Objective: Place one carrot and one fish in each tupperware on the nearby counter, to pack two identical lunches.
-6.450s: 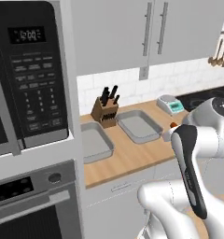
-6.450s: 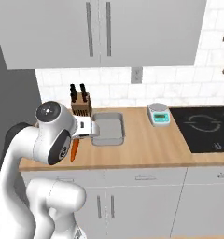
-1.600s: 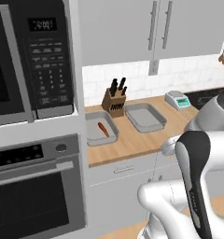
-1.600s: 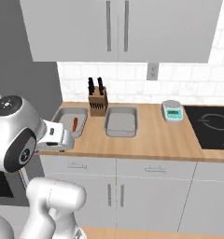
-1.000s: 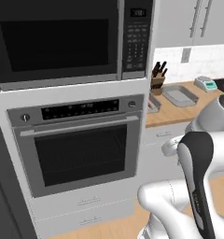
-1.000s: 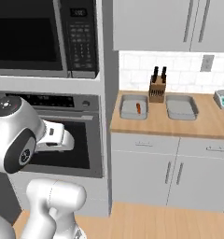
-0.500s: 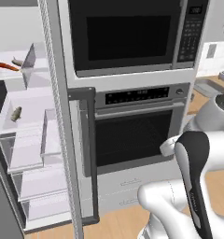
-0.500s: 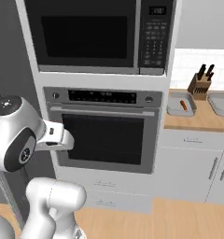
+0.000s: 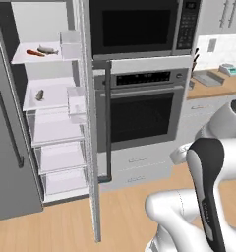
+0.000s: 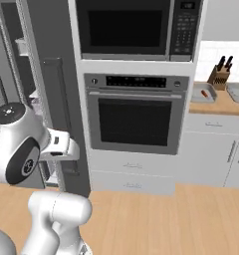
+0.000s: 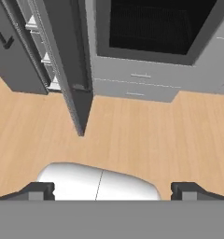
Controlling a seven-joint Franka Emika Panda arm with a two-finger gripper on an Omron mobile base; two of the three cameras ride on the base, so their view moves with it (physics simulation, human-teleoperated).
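My views are evenly bright, soft and slightly blurred, with faint shadow beside the oven.

Microwave is built in above the wall oven, w/ two pale drawer fronts under it. On the left stands the open fridge door, seen edge-on, w/ a vertical handle. On the right, the counter carries a tupperware w/ a carrot lying inside, a knife block just behind it, and part of a 2nd tupperware at the picture edge. Floor is light wood.
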